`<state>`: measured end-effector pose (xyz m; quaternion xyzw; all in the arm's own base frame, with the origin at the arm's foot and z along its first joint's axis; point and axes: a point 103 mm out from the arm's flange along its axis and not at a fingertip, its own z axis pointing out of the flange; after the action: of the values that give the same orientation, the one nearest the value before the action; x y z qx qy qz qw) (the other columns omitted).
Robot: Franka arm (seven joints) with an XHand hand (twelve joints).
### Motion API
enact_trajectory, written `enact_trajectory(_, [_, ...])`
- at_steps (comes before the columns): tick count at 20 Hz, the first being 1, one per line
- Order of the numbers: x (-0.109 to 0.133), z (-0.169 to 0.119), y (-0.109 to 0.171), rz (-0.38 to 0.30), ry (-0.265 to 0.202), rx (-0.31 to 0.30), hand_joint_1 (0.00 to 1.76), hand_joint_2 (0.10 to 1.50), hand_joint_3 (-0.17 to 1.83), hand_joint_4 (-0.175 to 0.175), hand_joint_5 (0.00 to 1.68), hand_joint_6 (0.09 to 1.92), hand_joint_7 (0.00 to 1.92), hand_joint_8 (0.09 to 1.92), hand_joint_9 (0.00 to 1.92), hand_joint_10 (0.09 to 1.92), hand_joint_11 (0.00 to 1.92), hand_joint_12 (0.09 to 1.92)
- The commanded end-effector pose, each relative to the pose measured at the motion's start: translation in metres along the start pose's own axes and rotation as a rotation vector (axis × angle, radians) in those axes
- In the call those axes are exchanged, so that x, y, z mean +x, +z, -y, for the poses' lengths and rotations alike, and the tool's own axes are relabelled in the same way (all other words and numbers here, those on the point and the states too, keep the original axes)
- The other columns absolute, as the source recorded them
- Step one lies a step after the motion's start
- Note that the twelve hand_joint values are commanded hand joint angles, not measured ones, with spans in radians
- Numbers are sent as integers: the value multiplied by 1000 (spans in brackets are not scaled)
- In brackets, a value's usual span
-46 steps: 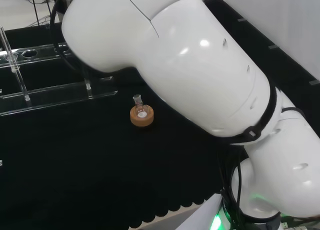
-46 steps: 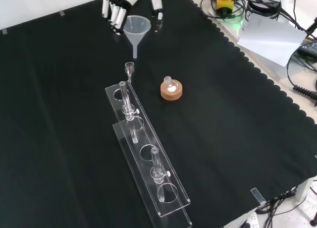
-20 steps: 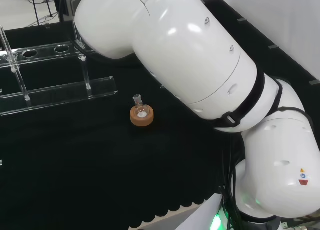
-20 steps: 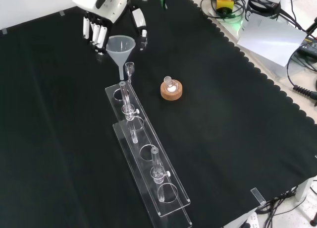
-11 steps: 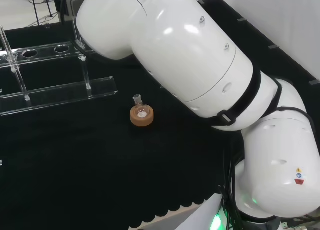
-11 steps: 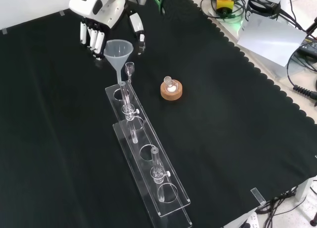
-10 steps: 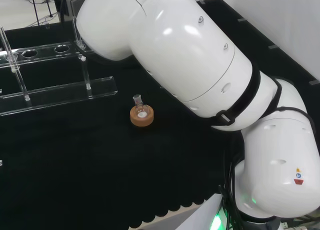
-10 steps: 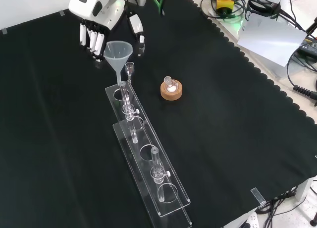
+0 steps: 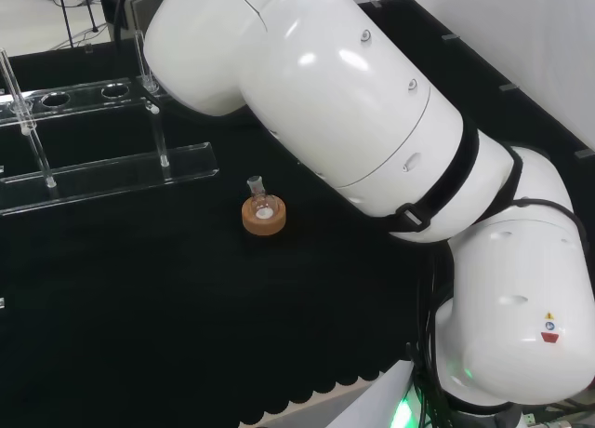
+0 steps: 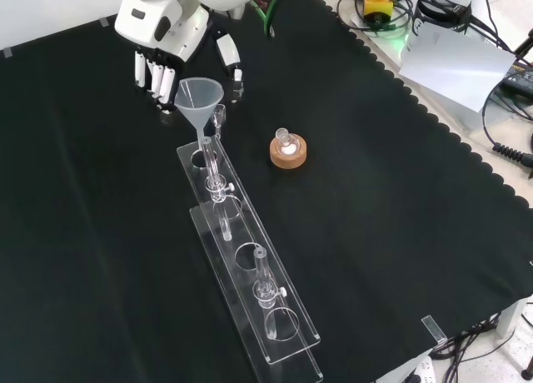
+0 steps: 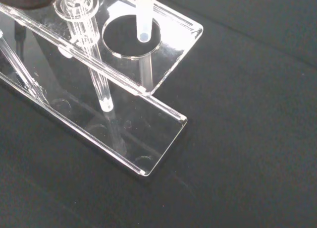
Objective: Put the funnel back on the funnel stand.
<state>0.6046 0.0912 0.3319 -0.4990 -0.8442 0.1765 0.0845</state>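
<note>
I see hand (image 10: 166,33) grasping funnel (image 10: 198,97) | stem tip over end hole of funnel stand (image 10: 250,271) | near table's far edge

around the end hole (image 11: 131,37) of the clear funnel stand (image 10: 250,271) an upright post (image 10: 210,162) rises just beside it. a small flask on a cork ring (image 10: 288,151) stands near, to the right in the front view. the surface (image 10: 400,191) beyond lies open.

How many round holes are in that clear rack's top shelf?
4, in a row along the rack: one beneath the funnel, the next and mid-rack, the last nearest the camera.
</note>
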Motion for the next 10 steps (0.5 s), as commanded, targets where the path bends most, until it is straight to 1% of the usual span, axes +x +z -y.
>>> enact_trajectory(1, [1,-4,6,-7,-7,9,764,678,612,-24,751,825,784,658,1211,377,733,1200])
enact_trajectory(10, [4,-9,12,-9,-12,17,765,678,613,-24,750,830,780,661,1205,387,732,1200])
